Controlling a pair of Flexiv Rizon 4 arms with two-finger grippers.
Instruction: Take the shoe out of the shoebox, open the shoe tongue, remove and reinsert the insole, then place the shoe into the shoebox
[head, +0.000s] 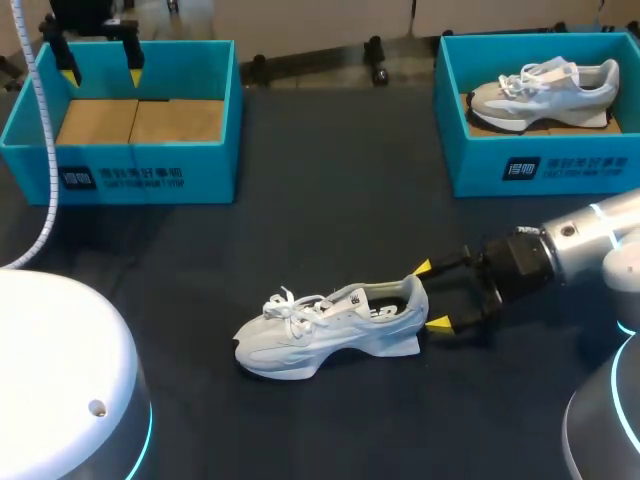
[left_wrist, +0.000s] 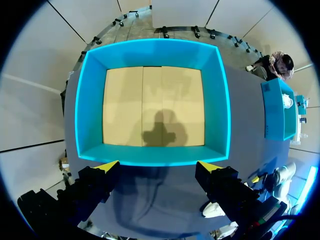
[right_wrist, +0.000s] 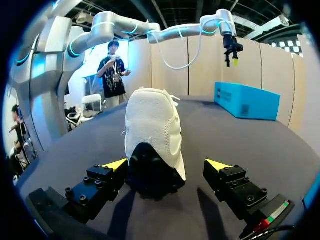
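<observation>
**Shoe out on the desk, heel framed by the right gripper**

A white shoe (head: 300, 338) lies on its sole on the dark desk (head: 330, 200), toe pointing away from the right arm. The right gripper (head: 432, 296) sits at the shoe's heel with its yellow-tipped fingers spread to either side. From its wrist view one finger looks just beside the heel and the other stands clear, so it grips nothing. The left gripper (head: 102, 72) hangs well apart from the shoe, spread and empty, above the left box (head: 150, 170). That box holds only its bare floor. The right box (head: 560, 165), beyond the shoe's heel end, contains a second shoe (head: 545, 90).

By the look of it the take-out step is done and the tongue comes next. The right gripper would need to close on the heel to steady the shoe, and the left would have to come across to the laces.

The shoe's upper is a pale knit with loose white laces, a pale lining at the collar and a thick, sculpted sole. Both boxes are rigid teal with brown card floors. The desk surface is matte and looks cloth-like.
</observation>
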